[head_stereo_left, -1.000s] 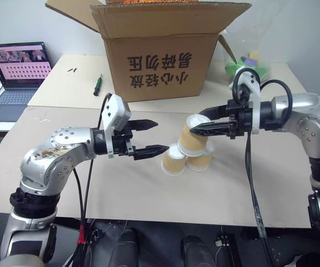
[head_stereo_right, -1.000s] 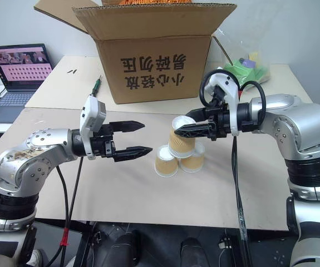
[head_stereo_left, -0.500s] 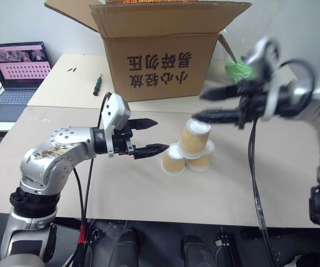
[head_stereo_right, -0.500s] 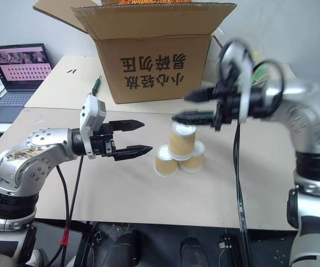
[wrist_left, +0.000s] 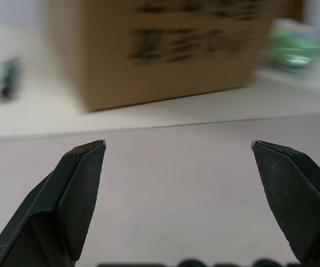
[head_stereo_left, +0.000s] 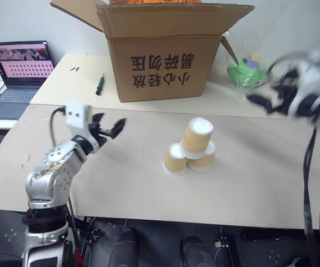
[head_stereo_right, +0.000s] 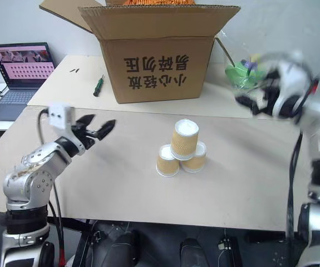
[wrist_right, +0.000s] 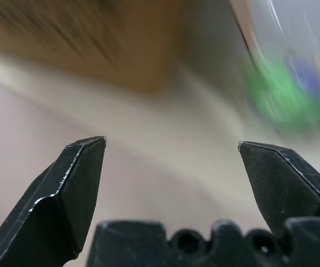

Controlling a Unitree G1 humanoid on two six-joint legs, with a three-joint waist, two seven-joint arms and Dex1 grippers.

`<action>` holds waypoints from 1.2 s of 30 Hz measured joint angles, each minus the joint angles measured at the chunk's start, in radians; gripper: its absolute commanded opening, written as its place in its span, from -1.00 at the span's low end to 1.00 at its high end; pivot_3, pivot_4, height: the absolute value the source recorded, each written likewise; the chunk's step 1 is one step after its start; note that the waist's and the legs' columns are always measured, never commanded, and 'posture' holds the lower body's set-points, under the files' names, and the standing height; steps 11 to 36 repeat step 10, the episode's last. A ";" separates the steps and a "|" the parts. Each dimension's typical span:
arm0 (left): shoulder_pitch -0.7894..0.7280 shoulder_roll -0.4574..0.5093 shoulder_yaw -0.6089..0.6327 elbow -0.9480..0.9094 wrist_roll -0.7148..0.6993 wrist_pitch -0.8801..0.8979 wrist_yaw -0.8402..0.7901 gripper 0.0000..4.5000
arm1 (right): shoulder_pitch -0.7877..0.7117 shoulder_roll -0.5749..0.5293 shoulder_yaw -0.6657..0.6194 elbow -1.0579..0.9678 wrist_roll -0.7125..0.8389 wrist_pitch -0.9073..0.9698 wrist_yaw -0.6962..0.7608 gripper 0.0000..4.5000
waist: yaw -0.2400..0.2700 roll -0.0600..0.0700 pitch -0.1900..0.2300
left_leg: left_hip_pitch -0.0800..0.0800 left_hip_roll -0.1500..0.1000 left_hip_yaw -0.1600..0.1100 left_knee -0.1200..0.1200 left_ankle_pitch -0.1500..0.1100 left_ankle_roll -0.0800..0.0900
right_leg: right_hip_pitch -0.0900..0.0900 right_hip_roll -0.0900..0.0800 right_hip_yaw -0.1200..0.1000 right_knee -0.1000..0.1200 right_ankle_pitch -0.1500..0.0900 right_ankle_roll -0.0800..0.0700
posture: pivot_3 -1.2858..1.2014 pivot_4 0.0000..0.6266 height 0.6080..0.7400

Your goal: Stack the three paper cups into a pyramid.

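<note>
Near the middle of the beige table [head_stereo_left: 121,189]: the pyramid [head_stereo_left: 191,147] of three paper cups, two side by side in the bottom row, the third upside down atop both, all clear of either arm. To its left, above the tabletop, the left gripper [head_stereo_left: 108,127], fingers spread wide and empty; well off to the right, the right gripper [head_stereo_left: 261,101], motion-blurred, fingers likewise spread with nothing between. Behind the stack: a large open cardboard box [head_stereo_left: 162,53], a green-handled screwdriver [head_stereo_left: 99,84], a laptop [head_stereo_left: 19,69] at far left, a green bundle [head_stereo_left: 244,72] beside the box.
</note>
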 measured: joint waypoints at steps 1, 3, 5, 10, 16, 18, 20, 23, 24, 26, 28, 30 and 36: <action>0.007 -0.024 0.015 0.012 0.023 -0.033 0.043 1.00 | 0.021 0.020 -0.002 0.007 -0.033 -0.039 -0.041 0.99 | 0.000 0.002 0.001 | 0.000 -0.001 0.000 -0.002 0.000 0.000 | -0.001 0.000 0.000 0.000 0.000 0.000 | 0.03 -0.52 0.47; 0.029 -0.070 0.041 0.043 0.078 -0.116 0.119 1.00 | 0.059 0.075 -0.033 0.011 -0.074 -0.108 -0.125 0.99 | -0.004 0.002 0.000 | 0.002 0.000 0.000 -0.004 0.000 0.000 | 0.001 0.000 0.000 -0.002 0.000 0.000 | 0.03 -0.52 0.47; 0.055 -0.086 0.053 0.078 0.114 -0.162 0.163 1.00 | 0.090 0.119 -0.061 0.018 -0.083 -0.137 -0.176 0.99 | -0.006 0.002 0.001 | 0.003 0.000 0.000 -0.004 0.000 -0.001 | 0.002 0.000 -0.001 -0.001 0.000 0.000 | 0.03 -0.52 0.47; 0.101 -0.116 0.097 0.146 0.197 -0.318 0.254 1.00 | 0.204 0.317 -0.163 0.022 -0.081 -0.347 -0.286 0.99 | -0.002 -0.002 -0.002 | 0.006 0.000 -0.001 -0.002 0.001 -0.001 | 0.007 0.000 -0.002 -0.001 0.000 0.000 | 0.03 -0.52 0.47; 0.101 -0.116 0.097 0.146 0.197 -0.318 0.254 1.00 | 0.204 0.317 -0.163 0.022 -0.081 -0.347 -0.286 0.99 | -0.002 -0.002 -0.002 | 0.006 0.000 -0.001 -0.002 0.001 -0.001 | 0.007 0.000 -0.002 -0.001 0.000 0.000 | 0.03 -0.52 0.47; 0.101 -0.116 0.097 0.146 0.197 -0.318 0.254 1.00 | 0.204 0.317 -0.163 0.022 -0.081 -0.347 -0.286 0.99 | -0.002 -0.002 -0.002 | 0.006 0.000 -0.001 -0.002 0.001 -0.001 | 0.007 0.000 -0.002 -0.001 0.000 0.000 | 0.03 -0.52 0.47; 0.101 -0.116 0.097 0.146 0.197 -0.318 0.254 1.00 | 0.204 0.317 -0.163 0.022 -0.081 -0.347 -0.286 0.99 | -0.002 -0.002 -0.002 | 0.006 0.000 -0.001 -0.002 0.001 -0.001 | 0.007 0.000 -0.002 -0.001 0.000 0.000 | 0.03 -0.52 0.47; 0.101 -0.116 0.097 0.146 0.197 -0.318 0.254 1.00 | 0.204 0.317 -0.163 0.022 -0.081 -0.347 -0.286 0.99 | -0.002 -0.002 -0.002 | 0.006 0.000 -0.001 -0.002 0.001 -0.001 | 0.007 0.000 -0.002 -0.001 0.000 0.000 | 0.03 -0.52 0.47; 0.101 -0.116 0.097 0.146 0.197 -0.318 0.254 1.00 | 0.204 0.317 -0.163 0.022 -0.081 -0.347 -0.286 0.99 | -0.002 -0.002 -0.002 | 0.006 0.000 -0.001 -0.002 0.001 -0.001 | 0.007 0.000 -0.002 -0.001 0.000 0.000 | 0.03 -0.52 0.47; 0.101 -0.116 0.097 0.146 0.197 -0.318 0.254 1.00 | 0.204 0.317 -0.163 0.022 -0.081 -0.347 -0.286 0.99 | -0.002 -0.002 -0.002 | 0.006 0.000 -0.001 -0.002 0.001 -0.001 | 0.007 0.000 -0.002 -0.001 0.000 0.000 | 0.03 -0.52 0.47; 0.101 -0.116 0.097 0.146 0.197 -0.318 0.254 1.00 | 0.204 0.317 -0.163 0.022 -0.081 -0.347 -0.286 0.99 | -0.002 -0.002 -0.002 | 0.006 0.000 -0.001 -0.002 0.001 -0.001 | 0.007 0.000 -0.002 -0.001 0.000 0.000 | 0.03 -0.52 0.47; 0.101 -0.116 0.097 0.146 0.197 -0.318 0.254 1.00 | 0.204 0.317 -0.163 0.022 -0.081 -0.347 -0.286 0.99 | -0.002 -0.002 -0.002 | 0.006 0.000 -0.001 -0.002 0.001 -0.001 | 0.007 0.000 -0.002 -0.001 0.000 0.000 | 0.03 -0.52 0.47; 0.101 -0.116 0.097 0.146 0.197 -0.318 0.254 1.00 | 0.204 0.317 -0.163 0.022 -0.081 -0.347 -0.286 0.99 | -0.002 -0.002 -0.002 | 0.006 0.000 -0.001 -0.002 0.001 -0.001 | 0.007 0.000 -0.002 -0.001 0.000 0.000 | 0.03 -0.52 0.47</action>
